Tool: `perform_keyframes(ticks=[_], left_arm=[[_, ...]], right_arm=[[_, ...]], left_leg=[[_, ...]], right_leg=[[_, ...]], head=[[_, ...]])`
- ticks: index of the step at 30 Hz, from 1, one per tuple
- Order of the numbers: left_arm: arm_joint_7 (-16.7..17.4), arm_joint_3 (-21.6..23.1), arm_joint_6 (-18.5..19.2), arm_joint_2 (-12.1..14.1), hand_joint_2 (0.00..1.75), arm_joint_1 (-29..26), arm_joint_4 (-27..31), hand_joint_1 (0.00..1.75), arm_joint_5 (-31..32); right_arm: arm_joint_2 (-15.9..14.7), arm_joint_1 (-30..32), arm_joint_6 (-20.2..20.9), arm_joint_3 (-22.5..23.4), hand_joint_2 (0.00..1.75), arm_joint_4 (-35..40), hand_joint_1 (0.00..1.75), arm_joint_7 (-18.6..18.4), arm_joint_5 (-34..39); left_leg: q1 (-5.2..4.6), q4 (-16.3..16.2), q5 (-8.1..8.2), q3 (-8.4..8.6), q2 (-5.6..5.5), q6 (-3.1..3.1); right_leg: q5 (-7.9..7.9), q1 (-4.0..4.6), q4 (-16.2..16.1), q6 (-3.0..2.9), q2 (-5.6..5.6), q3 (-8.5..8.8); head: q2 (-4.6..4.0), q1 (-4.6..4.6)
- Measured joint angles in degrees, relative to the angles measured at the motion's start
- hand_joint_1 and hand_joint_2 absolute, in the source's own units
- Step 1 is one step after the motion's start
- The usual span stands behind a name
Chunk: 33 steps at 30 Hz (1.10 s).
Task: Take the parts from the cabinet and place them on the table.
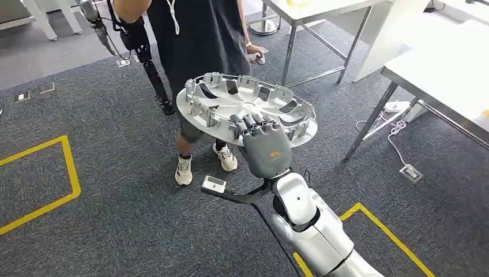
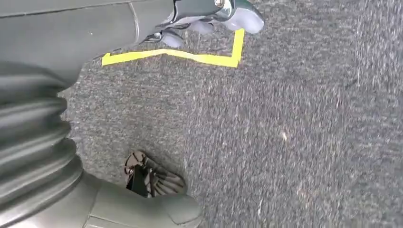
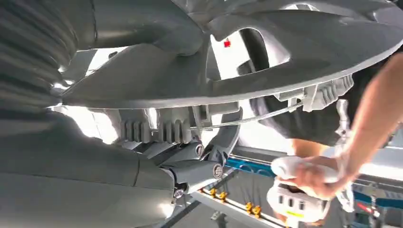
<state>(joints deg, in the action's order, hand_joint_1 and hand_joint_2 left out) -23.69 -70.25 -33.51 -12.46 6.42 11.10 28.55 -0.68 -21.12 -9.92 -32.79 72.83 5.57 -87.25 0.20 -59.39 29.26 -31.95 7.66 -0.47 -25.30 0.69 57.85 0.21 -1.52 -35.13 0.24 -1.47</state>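
One silver wheel cover [image 1: 248, 108] rides roughly level in the head view, its near rim gripped by the right hand [image 1: 264, 147], fingers curled over the edge. A person [image 1: 199, 40] stands just behind its far rim; a white table [image 1: 444, 72] stands to the right beyond open carpet [image 1: 127, 219].

The left wrist view shows the left hand [image 2: 209, 14] above carpet; it is open and empty.

The right wrist view shows fingers [image 3: 223, 142] clamping the cover's rim.
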Motion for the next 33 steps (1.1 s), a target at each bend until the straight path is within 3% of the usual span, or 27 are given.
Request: perform_keyframes(ticks=[1,2,3,5,6,7,9,10,11,12,15,16,17,18,20,21,22,23,24,25,26,27,30,31,32,33], left_arm=[[0.04,0.0,-0.02,0.04,1.75,0.05,0.0,0.0,-0.07],[0.04,0.0,-0.11,0.04,1.75,0.05,0.02,0.0,-0.13],[0.13,0.0,-0.15,0.04,1.75,-0.02,0.0,0.0,-0.22],[0.35,0.0,-0.35,0.04,1.75,-0.3,-0.02,0.0,-0.37],[0.48,0.0,-0.46,0.04,1.75,-0.41,-0.02,0.0,-0.39],[0.63,0.0,-0.52,0.07,1.75,-0.45,-0.02,0.0,-0.39],[0.66,0.0,-0.55,0.07,1.75,-0.35,0.0,0.0,-0.39],[0.66,0.0,-0.55,0.07,1.75,-0.36,0.0,0.0,-0.37],[0.74,0.0,-0.55,-0.02,1.75,-0.39,-0.11,0.0,-0.37],[0.79,0.0,-0.55,-0.07,1.75,-0.35,-0.11,0.0,-0.39],[0.74,0.0,-0.55,-0.15,1.75,-0.3,-0.09,0.0,-0.51],[0.59,0.0,-0.5,-0.15,1.75,-0.24,-0.07,0.0,-0.5],[0.39,0.0,-0.46,-0.17,1.75,-0.19,-0.02,0.0,-0.53],[0.2,0.0,-0.46,-0.28,1.75,-0.24,-0.04,0.0,-0.53],[0.0,0.0,-0.46,-0.26,1.75,-0.41,-0.04,0.0,-0.55],[-0.04,0.0,-0.46,-0.22,1.75,-0.41,-0.04,0.0,-0.55],[-0.07,0.0,-0.46,-0.22,1.75,-0.38,-0.04,0.0,-0.55],[-0.07,0.0,-0.46,-0.24,1.75,-0.33,-0.04,0.0,-0.53],[-0.02,0.0,-0.46,-0.26,1.75,-0.28,-0.04,0.0,-0.53],[0.11,0.0,-0.46,-0.28,1.75,-0.27,-0.06,0.0,-0.46],[0.35,0.0,-0.5,-0.35,1.75,-0.29,-0.09,0.0,-0.37],[0.83,0.0,-0.61,-0.42,1.75,-0.28,-0.09,0.0,-0.29],[1.71,0.0,-0.9,-0.57,1.75,-0.25,-0.13,0.0,-0.18],[1.88,0.0,-1.03,-0.57,1.75,-0.22,-0.11,0.0,-0.18],[1.92,0.0,-1.05,-0.48,1.75,-0.17,-0.11,0.0,-0.18],[1.97,0.0,-1.11,-0.5,1.75,-0.22,-0.11,0.0,-0.18]], right_arm=[[0.04,0.1,0.02,0.04,1.75,0.05,1.75,0.0,0.0],[0.07,-0.11,0.11,0.07,1.75,0.0,1.75,-0.09,0.07],[0.18,-0.18,0.11,0.07,1.75,-0.02,1.75,-0.07,0.11],[0.28,-0.17,0.11,0.04,1.75,-0.02,1.75,0.04,0.0],[0.28,-0.18,0.11,0.07,1.75,-0.09,1.75,0.02,0.02],[0.28,-0.18,0.11,0.07,1.75,-0.13,1.75,0.09,0.02],[0.3,-0.21,0.13,0.07,1.75,-0.13,1.75,0.17,0.06],[0.31,-0.27,0.13,0.07,1.75,-0.13,1.75,0.2,0.11],[0.31,-0.42,0.11,0.07,1.75,-0.17,1.75,0.22,0.11],[0.35,-0.77,0.2,0.04,1.75,-0.28,1.75,0.26,0.11],[0.2,-0.97,0.2,0.13,1.75,-0.37,1.75,0.65,0.17],[0.15,-0.97,0.2,0.13,1.75,-0.39,1.75,0.83,0.18],[0.15,-1.24,0.24,0.13,1.75,-0.46,1.75,0.83,0.2],[0.15,-1.64,0.26,0.13,1.75,-0.59,1.75,0.83,0.31],[0.18,-1.87,0.26,0.09,1.75,-0.9,1.75,0.85,0.37],[0.13,-1.86,0.24,0.09,1.75,-1.11,1.75,0.92,0.37],[0.13,-1.86,0.24,0.09,1.75,-1.33,1.75,0.94,0.37],[0.13,-1.86,0.24,0.09,1.75,-1.44,1.75,0.92,0.46],[0.13,-1.86,0.24,0.09,1.75,-1.49,1.75,0.9,0.68],[0.13,-1.88,0.24,0.09,1.75,-1.51,1.75,0.79,0.85],[0.13,-1.94,0.22,0.09,1.75,-1.51,1.75,0.63,0.92],[0.13,-1.95,0.18,0.09,1.75,-1.53,1.75,0.61,1.0],[-0.02,-1.79,0.04,0.11,1.75,-1.59,1.75,0.57,1.01],[-0.02,-1.64,0.04,0.13,1.75,-1.59,1.75,0.59,1.03],[-0.02,-1.53,-0.04,0.15,1.75,-1.59,1.75,0.57,1.07],[0.11,-1.51,0.04,0.13,1.75,-1.73,1.75,0.41,1.22]], left_leg=[[0.46,-0.6,0.52,-0.3,-2.19,-0.4],[0.48,-2.9,2.19,-1.26,-5.23,-0.44],[0.48,-6.73,4.28,-3.06,-6.72,-0.53],[0.55,-15.87,7.93,-7.58,-7.48,-0.81],[0.57,-18.21,7.98,-8.93,-7.49,-0.87],[0.65,-17.17,6.33,-8.77,-7.5,-0.94],[1.04,-8.79,0.97,-5.2,-8.15,-1.22],[1.55,-3.43,-1.57,-2.76,-10.12,-1.63],[1.91,-1.88,-0.29,-2.13,-13.74,-1.96],[1.86,-1.79,-0.43,-1.95,-13.46,-1.22],[1.38,-1.74,-0.68,-2.03,-11.08,0.18],[1.58,-1.55,-0.87,-1.98,-10.2,0.67],[1.46,-1.49,-0.86,-1.97,-9.62,1.03],[1.14,-1.49,-0.82,-2.01,-8.65,1.42],[0.77,-1.49,-0.69,-2.05,-6.84,1.74],[0.65,-1.5,-0.65,-2.05,-5.99,1.8],[0.51,-1.5,-0.59,-1.99,-5.2,1.89],[0.4,-1.5,-0.54,-1.89,-4.47,1.94],[0.29,-1.5,-0.43,-1.7,-3.65,1.98],[0.22,-1.49,-0.28,-1.47,-2.92,1.95],[0.2,-1.45,-0.21,-1.38,-2.43,1.85],[-0.12,-1.46,-0.1,-1.44,-1.72,1.51],[-0.01,-0.8,-0.14,-0.85,0.27,0.83],[-0.13,-0.83,0.19,-0.84,-0.02,0.35],[0.18,-1.89,0.79,-1.07,-3.65,0.0],[0.2,-4.72,2.5,-2.38,-6.07,-0.1]], right_leg=[[0.33,-0.53,-0.48,-0.22,0.44,0.49],[0.43,-0.78,-0.51,-0.58,0.93,0.55],[0.41,-0.9,-0.51,-0.72,1.49,0.53],[0.39,-0.94,-0.41,-0.76,2.94,0.51],[0.38,-0.97,-0.31,-0.75,3.78,0.51],[0.35,-1.09,-0.21,-0.71,4.74,0.53],[0.11,-1.47,0.26,-0.25,6.44,0.54],[-0.2,-1.74,0.78,0.25,7.26,0.42],[-0.44,-1.61,1.34,0.81,7.94,-0.07],[-0.28,-1.74,1.77,1.16,8.82,-0.73],[0.52,-2.1,0.96,2.4,11.0,-1.21],[0.31,-2.05,1.36,2.39,9.2,-1.48],[-0.78,-1.42,3.1,2.5,5.2,-2.22],[-3.02,-1.34,7.15,2.68,2.97,-4.25],[-6.98,-1.35,16.65,2.68,2.0,-8.69],[-7.57,-1.33,19.49,2.6,1.99,-10.0],[-6.87,-1.31,19.22,2.43,1.97,-9.84],[-5.18,-1.19,16.49,2.14,1.85,-8.34],[-2.67,-0.91,11.13,1.63,1.38,-5.33],[-0.48,-0.38,5.39,0.92,-0.11,-2.05],[-0.51,0.55,1.59,0.03,-3.45,-0.28],[-0.4,0.79,1.37,-0.28,-3.28,-0.33],[-0.02,1.04,0.97,-0.98,-0.91,-0.71],[0.67,0.09,-0.16,-1.34,-0.07,0.19],[0.9,-0.07,-0.72,-1.29,0.38,0.51],[1.06,-0.3,-0.74,-1.6,0.84,0.52]], head=[[0.0,-0.06],[0.0,-0.02],[0.0,0.09],[0.0,0.05],[0.0,0.02],[0.0,0.05],[0.0,0.0],[0.0,0.02],[0.0,0.15],[0.0,0.31],[0.0,0.24],[0.0,0.22],[0.0,-0.31],[0.0,-0.55],[0.0,-0.52],[0.0,-0.59],[0.0,-0.61],[0.0,-0.61],[0.0,-0.61],[0.0,-0.63],[0.0,-0.65],[0.0,-0.61],[0.0,-0.76],[0.0,-0.7],[0.0,-0.7],[0.0,-0.61]])
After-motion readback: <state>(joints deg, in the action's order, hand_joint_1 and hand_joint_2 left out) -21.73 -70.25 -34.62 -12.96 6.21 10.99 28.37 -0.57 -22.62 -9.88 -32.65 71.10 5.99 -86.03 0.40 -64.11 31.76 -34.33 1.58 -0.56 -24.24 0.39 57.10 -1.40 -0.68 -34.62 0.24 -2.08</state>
